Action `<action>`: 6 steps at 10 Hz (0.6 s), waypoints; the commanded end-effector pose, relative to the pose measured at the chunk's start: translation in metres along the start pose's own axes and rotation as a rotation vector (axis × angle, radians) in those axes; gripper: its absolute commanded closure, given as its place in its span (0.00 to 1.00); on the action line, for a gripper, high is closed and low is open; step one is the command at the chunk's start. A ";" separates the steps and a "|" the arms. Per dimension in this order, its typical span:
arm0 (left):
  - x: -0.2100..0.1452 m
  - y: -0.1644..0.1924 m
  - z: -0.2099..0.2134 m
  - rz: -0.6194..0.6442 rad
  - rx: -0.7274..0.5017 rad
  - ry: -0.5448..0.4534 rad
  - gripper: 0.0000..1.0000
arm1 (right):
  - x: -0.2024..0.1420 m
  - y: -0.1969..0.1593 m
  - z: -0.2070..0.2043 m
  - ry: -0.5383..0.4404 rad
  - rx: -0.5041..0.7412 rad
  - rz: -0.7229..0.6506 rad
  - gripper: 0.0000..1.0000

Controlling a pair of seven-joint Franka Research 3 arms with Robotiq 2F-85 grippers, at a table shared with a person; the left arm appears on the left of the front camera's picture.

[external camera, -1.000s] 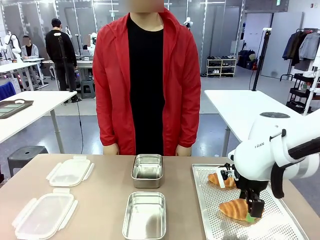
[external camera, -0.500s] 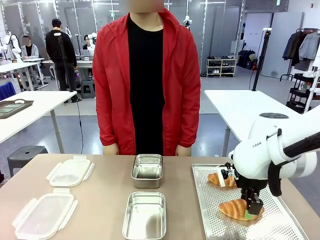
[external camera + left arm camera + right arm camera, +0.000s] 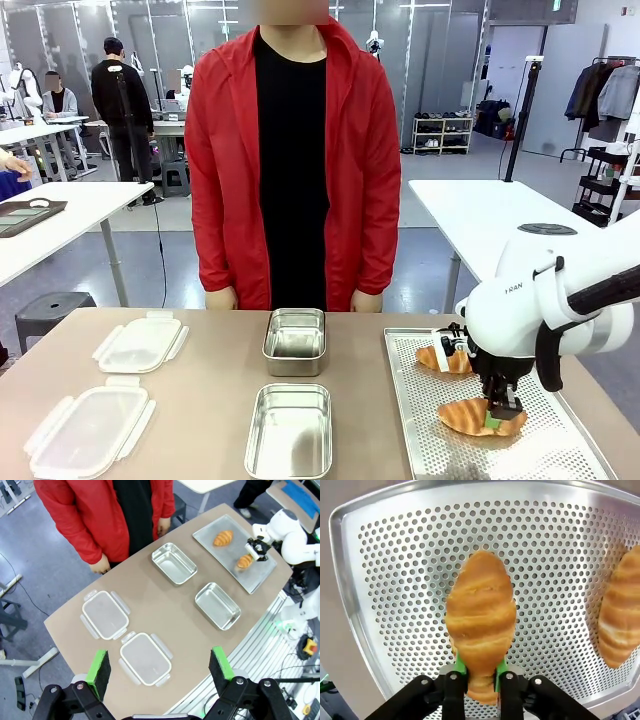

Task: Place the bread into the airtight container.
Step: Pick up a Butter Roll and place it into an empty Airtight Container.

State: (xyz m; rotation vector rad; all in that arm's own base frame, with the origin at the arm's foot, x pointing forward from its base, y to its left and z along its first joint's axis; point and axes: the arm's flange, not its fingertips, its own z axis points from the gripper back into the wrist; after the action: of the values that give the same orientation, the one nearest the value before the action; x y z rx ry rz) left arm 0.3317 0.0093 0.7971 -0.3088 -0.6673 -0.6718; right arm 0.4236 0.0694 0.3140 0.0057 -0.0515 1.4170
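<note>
Front: your right gripper clamped on near croissant, down at perforated tray; whether it's off mesh, can't tell; far container and near container both bare, so grasp looks done, carry and drop left. Count: two croissants, far croissant untouched; two containers; two lids.
Left wrist: left gripper spread wide, holding nothing, high over table; same counts.
Right wrist: green pads pinch near croissant's end; far croissant at right edge.
</note>
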 end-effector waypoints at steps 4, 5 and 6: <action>0.000 -0.002 0.001 -0.007 -0.009 -0.005 0.00 | 0.022 0.009 0.087 0.014 0.014 -0.120 0.93; 0.000 -0.002 0.001 -0.007 -0.009 -0.005 0.00 | 0.032 0.013 0.109 -0.004 0.014 -0.117 0.93; 0.000 -0.002 0.001 -0.007 -0.009 -0.005 0.00 | 0.043 0.020 0.129 -0.005 0.003 -0.091 0.93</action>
State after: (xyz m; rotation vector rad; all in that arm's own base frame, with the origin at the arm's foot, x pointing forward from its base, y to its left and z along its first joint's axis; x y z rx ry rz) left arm 0.3317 0.0094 0.7971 -0.3086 -0.6672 -0.6714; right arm 0.4100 0.0974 0.4300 0.0146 -0.0551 1.3271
